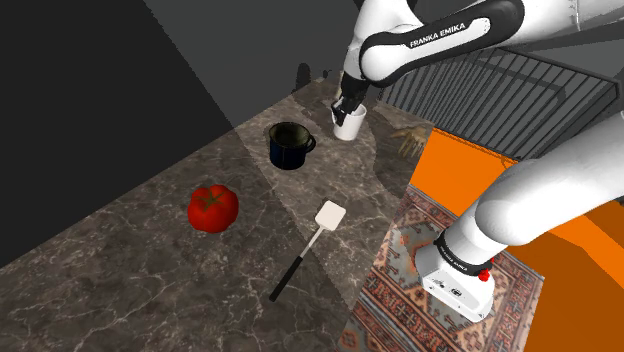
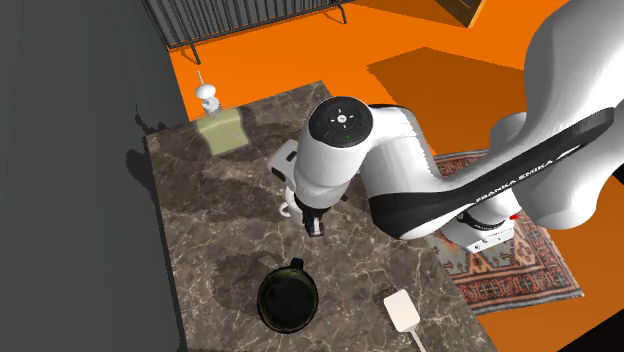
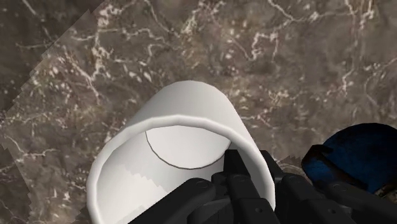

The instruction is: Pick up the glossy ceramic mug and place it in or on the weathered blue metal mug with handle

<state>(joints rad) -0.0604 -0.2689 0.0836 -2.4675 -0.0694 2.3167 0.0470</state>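
A plain white mug (image 1: 349, 124) is at the far end of the dark marble counter (image 1: 120, 280). My gripper (image 1: 347, 108) comes down on it from above. In the wrist view my gripper (image 3: 248, 162) is shut on the white mug's (image 3: 184, 121) rim wall, one finger inside and one outside. The mug looks tilted there. I cannot tell whether it still touches the counter. The dark blue mug with a handle (image 1: 290, 146) stands upright and empty close beside it, toward the shoulder view's left. It also appears beside the gripper (image 3: 359, 159) and below the arm (image 2: 287, 298).
A red tomato (image 1: 213, 207) and a white spatula with a black handle (image 1: 307, 248) lie nearer on the counter. A green bottle with a white pump top sits at the far corner. Beyond the counter edge are orange floor, a patterned rug (image 1: 420, 270) and a railing.
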